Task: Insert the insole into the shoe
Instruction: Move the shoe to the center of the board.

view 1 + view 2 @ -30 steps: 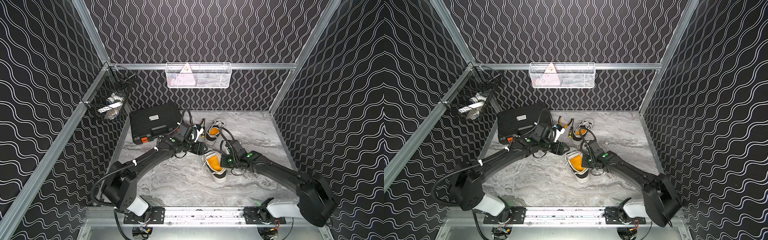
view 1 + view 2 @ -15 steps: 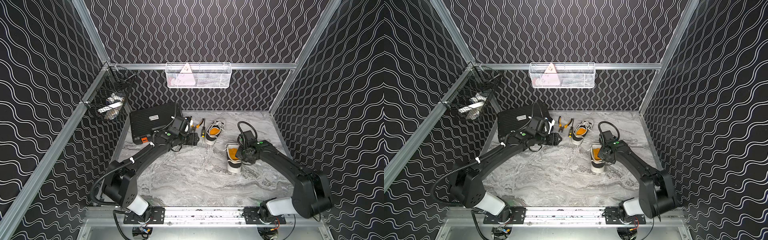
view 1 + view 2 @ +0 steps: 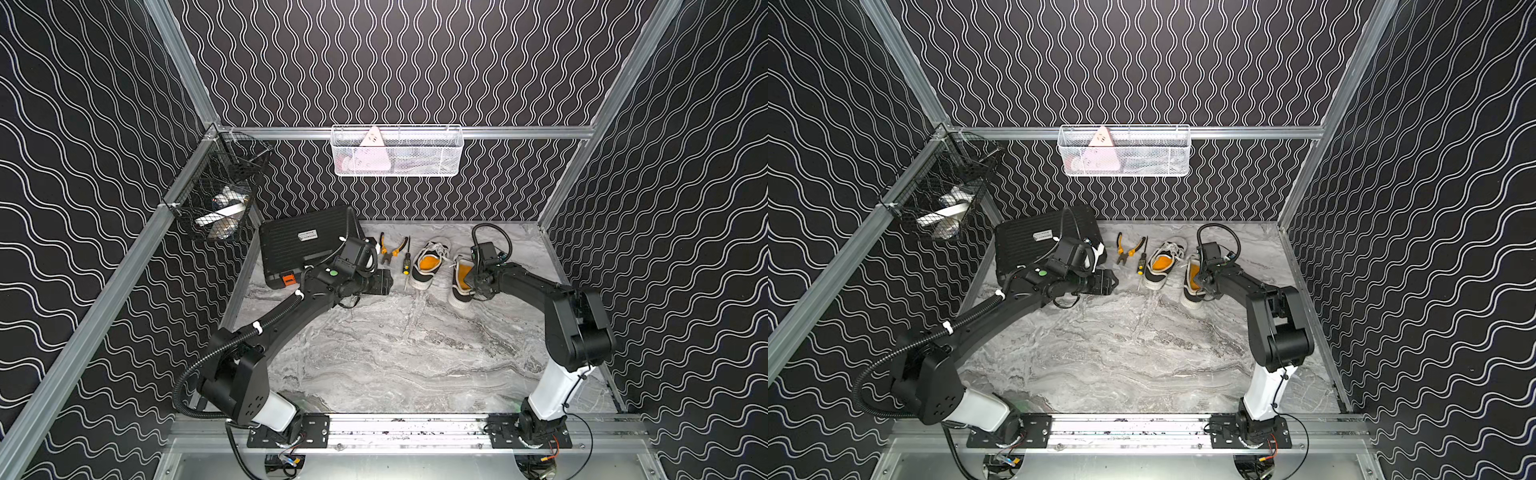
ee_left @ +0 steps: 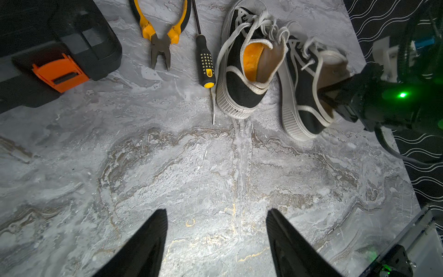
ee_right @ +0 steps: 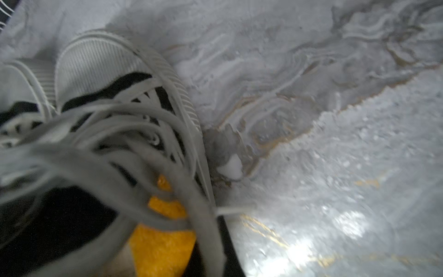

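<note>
Two black canvas shoes with white laces stand side by side at the back of the table. The left shoe (image 3: 428, 266) (image 4: 242, 72) shows an orange insole (image 4: 251, 60). The right shoe (image 3: 460, 282) (image 3: 1191, 286) (image 4: 302, 96) also has an orange insole (image 3: 464, 272) (image 5: 163, 251) lying inside it. My right gripper (image 3: 476, 283) (image 4: 333, 96) is shut on this shoe's collar, at its right side. My left gripper (image 3: 388, 282) (image 4: 215, 211) hangs open over bare table, left of both shoes, holding nothing.
A black tool case (image 3: 307, 245) with an orange latch lies at the back left. Pliers (image 3: 392, 249) and a screwdriver (image 3: 406, 262) lie between the case and the shoes. A white wire basket (image 3: 395, 151) hangs on the back wall, a black one (image 3: 216, 208) on the left rail.
My right gripper has dragged its shoe from the table's middle to the back right, beside the other shoe. My left arm has drawn back to the left, toward the case.
</note>
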`<state>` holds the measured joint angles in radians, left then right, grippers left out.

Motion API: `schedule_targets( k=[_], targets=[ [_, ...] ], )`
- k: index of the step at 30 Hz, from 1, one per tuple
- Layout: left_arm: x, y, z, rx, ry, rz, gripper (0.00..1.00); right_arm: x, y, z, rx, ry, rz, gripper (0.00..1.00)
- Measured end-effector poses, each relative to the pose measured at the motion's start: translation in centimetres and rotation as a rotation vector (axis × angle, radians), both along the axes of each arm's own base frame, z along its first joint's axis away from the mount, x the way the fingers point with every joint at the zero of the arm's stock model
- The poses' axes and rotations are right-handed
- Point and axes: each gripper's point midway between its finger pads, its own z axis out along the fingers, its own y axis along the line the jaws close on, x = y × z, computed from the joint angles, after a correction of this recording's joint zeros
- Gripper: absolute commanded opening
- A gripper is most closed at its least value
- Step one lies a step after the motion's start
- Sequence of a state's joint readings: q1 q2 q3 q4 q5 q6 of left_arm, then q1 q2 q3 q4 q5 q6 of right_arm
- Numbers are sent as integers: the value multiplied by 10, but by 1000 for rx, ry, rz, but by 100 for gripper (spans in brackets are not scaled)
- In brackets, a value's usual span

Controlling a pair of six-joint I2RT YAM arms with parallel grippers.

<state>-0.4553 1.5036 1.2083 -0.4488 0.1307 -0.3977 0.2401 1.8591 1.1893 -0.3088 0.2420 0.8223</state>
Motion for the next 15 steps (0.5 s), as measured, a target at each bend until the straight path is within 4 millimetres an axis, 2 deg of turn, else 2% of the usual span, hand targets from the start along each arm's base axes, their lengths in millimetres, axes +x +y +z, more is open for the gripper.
schedule_targets(
  k=[5,10,13,15],
  targets=[
    [0,1,0,4,2,2,70,27,3,-4,1,-32,18,16],
    [0,1,0,8,7,3,70,34,8,-4,13,-25,46,37],
    [1,2,-3,15,11,7,70,35,11,9,23,-42,65,53],
    [1,3,-4,25,12,9,70,30,11,29,22,-66,86,59]
  ],
)
